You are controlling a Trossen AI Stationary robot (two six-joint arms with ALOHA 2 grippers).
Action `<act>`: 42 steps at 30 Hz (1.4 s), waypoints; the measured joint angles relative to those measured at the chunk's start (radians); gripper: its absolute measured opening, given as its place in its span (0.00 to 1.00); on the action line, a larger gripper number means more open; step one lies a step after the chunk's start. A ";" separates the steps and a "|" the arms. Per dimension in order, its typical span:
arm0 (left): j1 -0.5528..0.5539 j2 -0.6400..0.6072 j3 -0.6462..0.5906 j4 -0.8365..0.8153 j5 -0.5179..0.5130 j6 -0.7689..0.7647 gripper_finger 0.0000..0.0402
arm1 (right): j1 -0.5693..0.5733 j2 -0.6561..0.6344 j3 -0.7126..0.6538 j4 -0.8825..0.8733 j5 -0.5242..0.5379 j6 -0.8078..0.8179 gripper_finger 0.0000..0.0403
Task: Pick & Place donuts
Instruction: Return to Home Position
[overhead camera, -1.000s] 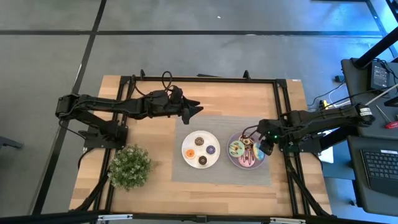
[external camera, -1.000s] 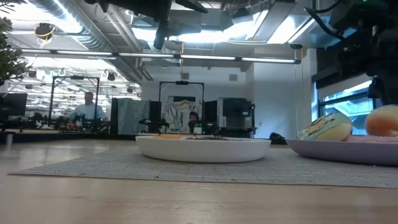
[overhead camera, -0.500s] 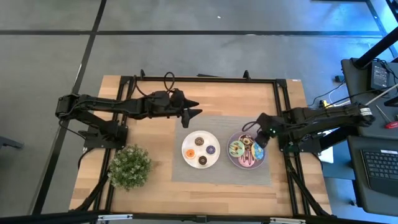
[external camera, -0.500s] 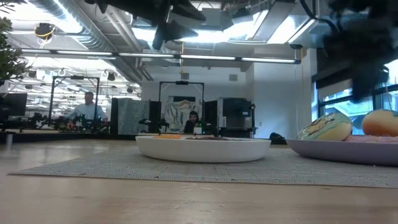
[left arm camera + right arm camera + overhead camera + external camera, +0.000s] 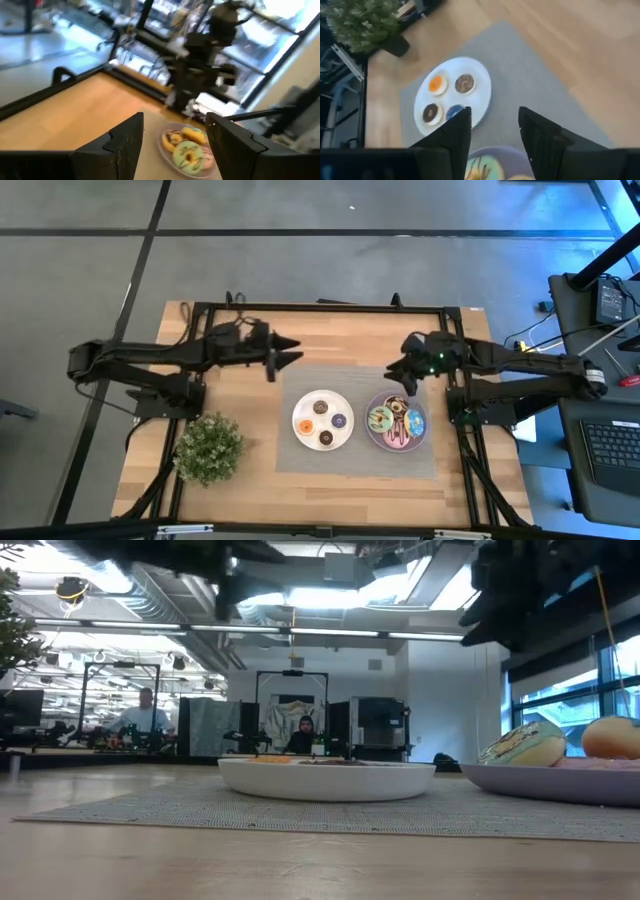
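**Q:** Right claw (image 5: 397,372): how does it stand?

**A:** Its fingers are partly open with nothing between them. It hangs above the far strip of the grey woven mat (image 5: 290,460).

**Q:** And the donuts?

**A:** Four larger toy ring donuts (image 5: 380,419), iced green, blue, striped pink and brown, lie crowded together on the round purple plate (image 5: 369,432). Four tiny ring donuts (image 5: 339,420) sit apart from one another on the round white plate (image 5: 303,407) just beside it. Both plates rest on the mat, which lies on the wooden tabletop (image 5: 250,410).

**Q:** Which way from the claw?

**A:** The purple plate lies close to the right claw, on the side toward the green potted plant (image 5: 208,448) and its tabletop edge. The left claw (image 5: 290,357), also open and empty, hovers near the mat's other far corner. It is farther from either plate.

**Q:** So the retreat?

**A:** Nothing seems left to pick. I judge that each arm's way home leads away from the plates, so folding back should cross no donut.
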 joint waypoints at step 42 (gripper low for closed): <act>0.084 -0.900 -0.621 -0.048 -0.254 0.024 0.52 | -0.122 -0.829 -0.311 0.106 0.113 -0.077 0.41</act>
